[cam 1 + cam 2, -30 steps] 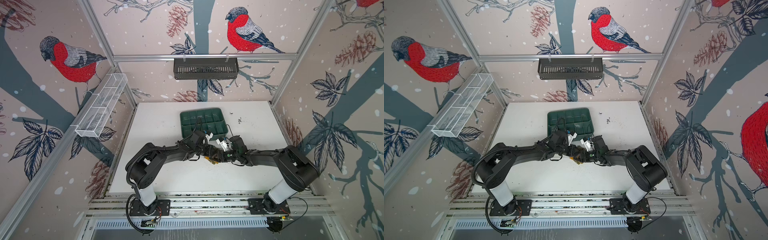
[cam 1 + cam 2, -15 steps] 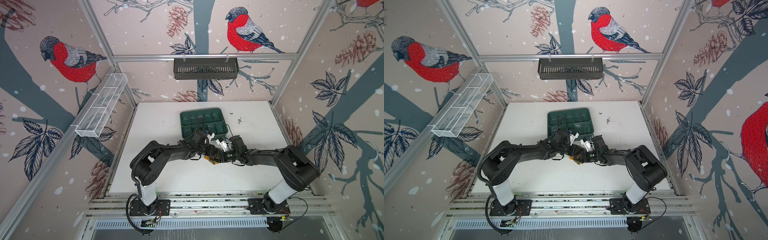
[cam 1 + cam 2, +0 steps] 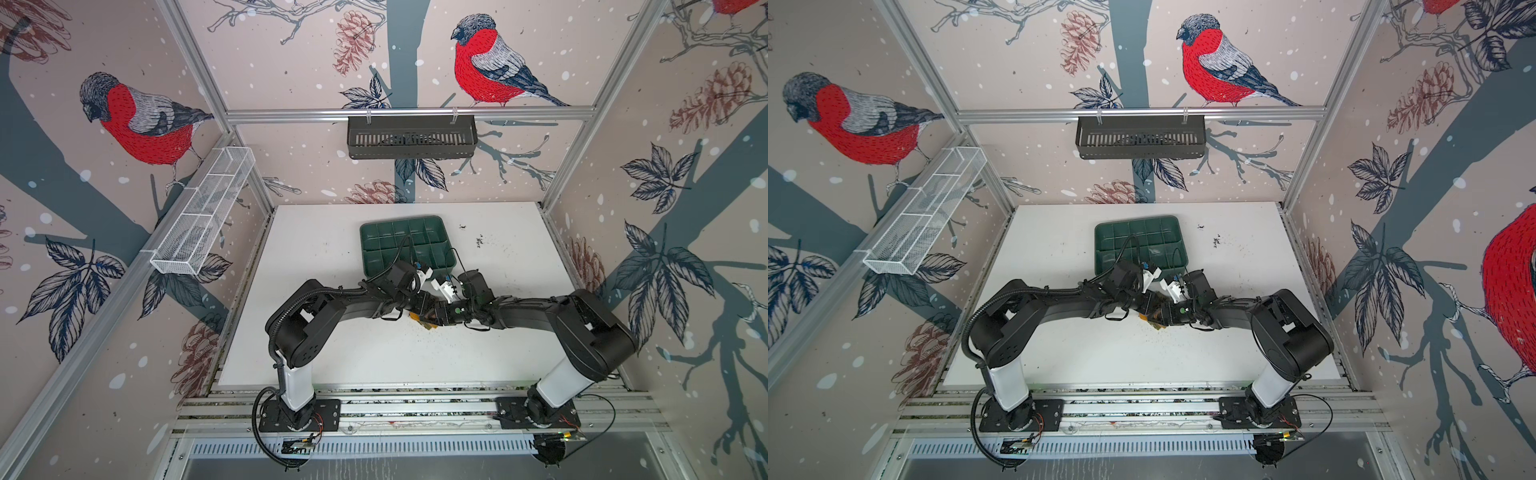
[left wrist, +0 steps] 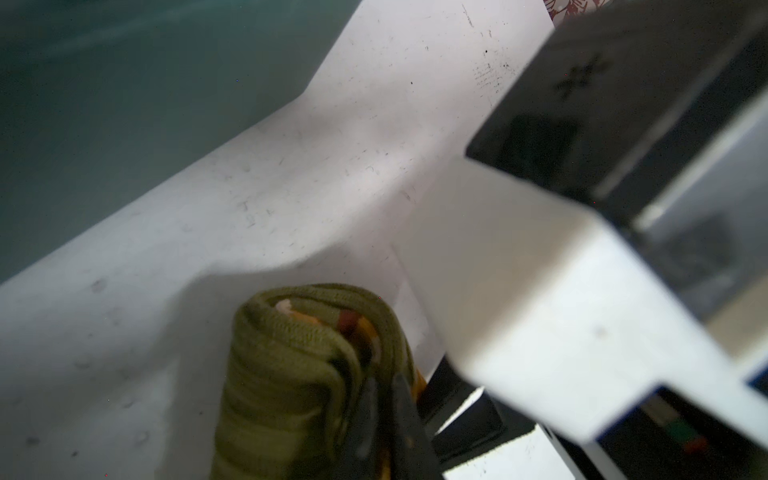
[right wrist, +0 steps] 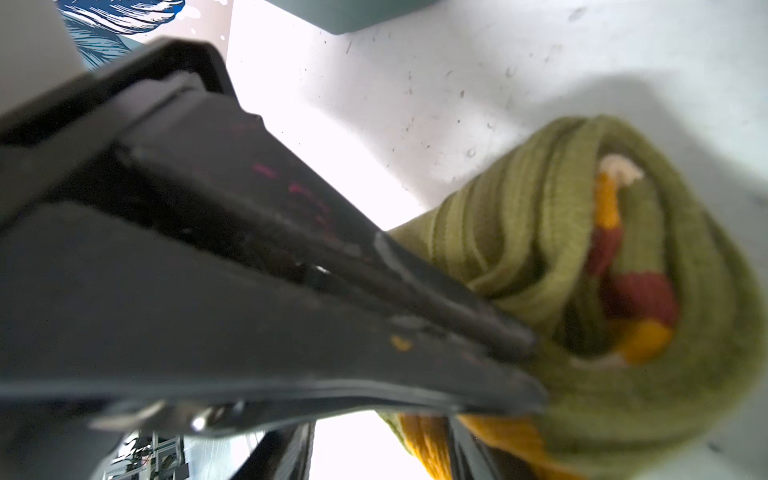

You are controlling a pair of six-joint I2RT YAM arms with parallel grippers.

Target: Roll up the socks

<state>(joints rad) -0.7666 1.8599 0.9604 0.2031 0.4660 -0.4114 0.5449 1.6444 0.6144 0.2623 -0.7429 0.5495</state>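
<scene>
I see the socks (image 5: 582, 249) sitting just between both arms' tips: my left pincer (image 4: 384, 399) pinches their edge shut, and my right pincer (image 3: 439, 319) hugs them from the right.

Top views: socks (image 3: 426, 325) almost wholly hidden under both wrists, only an orange-olive scrap showing. Tray (image 3: 386, 239) near edge covered by wrists and cables. Right wrist view: right fingers (image 5: 286, 453) blurred, cut off at frame edge; their hold cannot be told.
</scene>
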